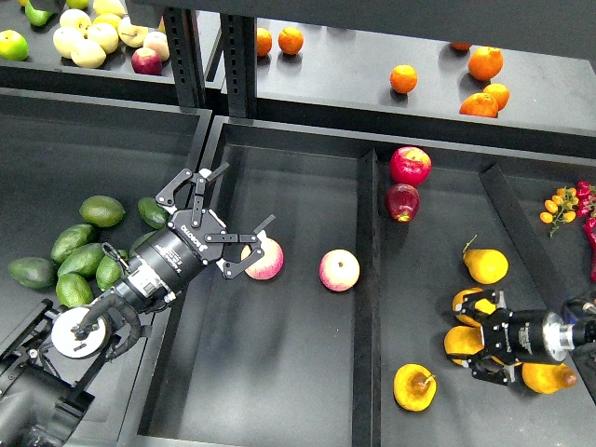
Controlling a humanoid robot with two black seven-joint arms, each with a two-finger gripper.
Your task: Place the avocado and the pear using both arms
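Observation:
Several dark green avocados (84,259) lie in a pile in the left bin. My left gripper (248,196) is open and empty. It hangs over the middle bin, just right of the avocados and next to a pink-yellow apple (265,259). Several yellow-orange pears lie in the right bin, one standing apart (486,265) and one lying nearer the front (414,386). My right gripper (471,345) comes in from the right and is open. Its fingers sit on either side of a pear (461,343) in the pile.
A second pink-yellow apple (339,270) lies in the middle bin. Two red apples (410,166) lie at the back of the right bin. A ridge (367,279) divides the middle and right bins. Oranges (403,78) and pale apples (88,42) are on the back shelf.

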